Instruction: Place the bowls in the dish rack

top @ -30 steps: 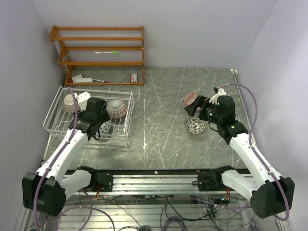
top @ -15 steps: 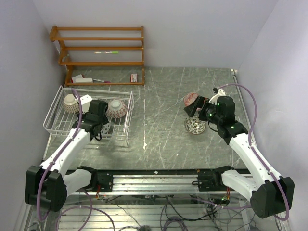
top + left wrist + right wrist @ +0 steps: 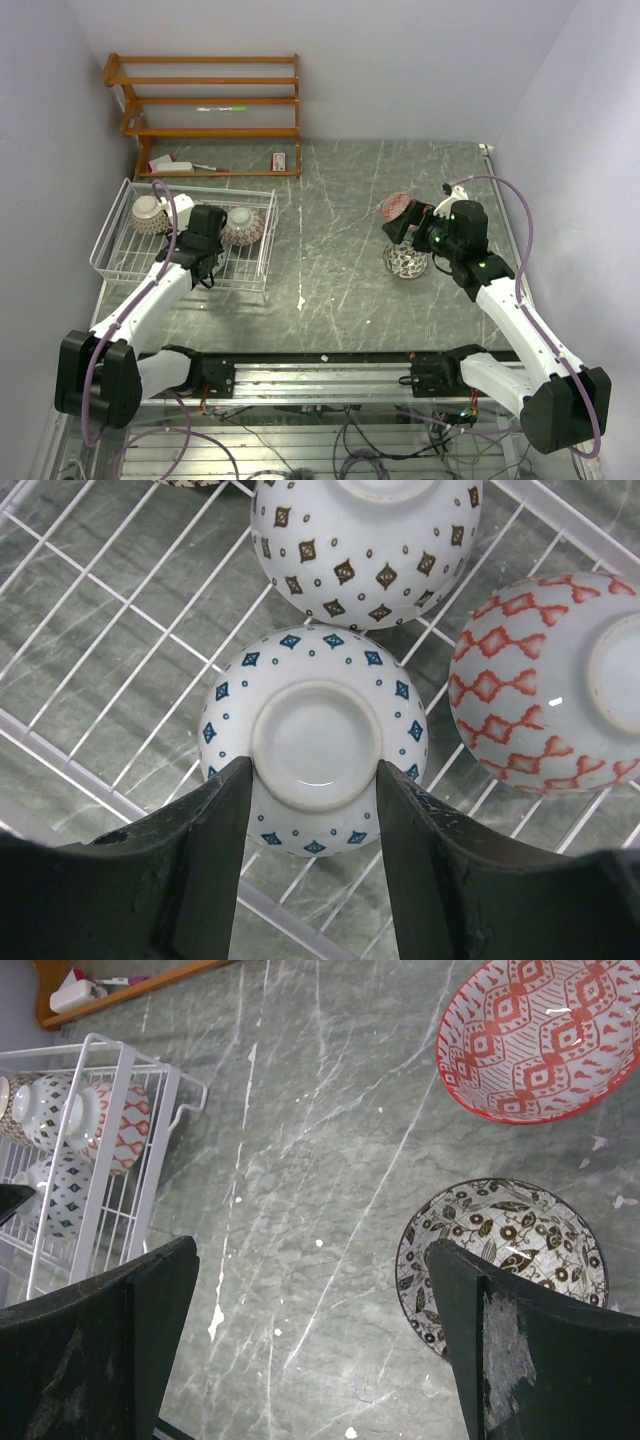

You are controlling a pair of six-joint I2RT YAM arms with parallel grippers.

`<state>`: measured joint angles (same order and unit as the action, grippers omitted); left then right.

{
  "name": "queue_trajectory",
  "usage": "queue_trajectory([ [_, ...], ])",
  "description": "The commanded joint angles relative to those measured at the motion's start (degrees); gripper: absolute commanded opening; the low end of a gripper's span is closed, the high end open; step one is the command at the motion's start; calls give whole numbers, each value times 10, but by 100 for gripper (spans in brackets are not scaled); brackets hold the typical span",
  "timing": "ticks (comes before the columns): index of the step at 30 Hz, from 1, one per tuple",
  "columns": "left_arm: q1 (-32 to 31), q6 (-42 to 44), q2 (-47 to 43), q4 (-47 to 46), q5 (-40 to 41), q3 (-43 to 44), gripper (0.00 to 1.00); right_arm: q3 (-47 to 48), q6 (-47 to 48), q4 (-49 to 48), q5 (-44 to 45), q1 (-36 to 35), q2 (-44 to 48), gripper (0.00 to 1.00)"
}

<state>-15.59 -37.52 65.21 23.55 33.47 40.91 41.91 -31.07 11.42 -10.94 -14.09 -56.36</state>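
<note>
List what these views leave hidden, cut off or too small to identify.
Left wrist: the white upturned ceramic bowl with blue diamonds hides its inside; whether the left end effector grips its foot is unclear.
Right wrist: the round red-patterned ceramic bowl is cut by the top edge.
Top external: items on the orange-brown wooden shelf are too small to identify.
</note>
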Motion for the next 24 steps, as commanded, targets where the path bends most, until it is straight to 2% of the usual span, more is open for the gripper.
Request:
queue_trajectory([
  [1,-3,-16,15,-5,31,-7,47,-7,2,-9,2,3,4,100],
  [3,-2,-21,17,5,51,-1,42,-6,5,-7,3,3,3,100],
  [11,25,-47,14,44,154,10,38,-4,6,-10,-4,3,-4,100],
  [24,159,-22,9,-42,127,0,36,3,11,6,-7,3,-9,99],
])
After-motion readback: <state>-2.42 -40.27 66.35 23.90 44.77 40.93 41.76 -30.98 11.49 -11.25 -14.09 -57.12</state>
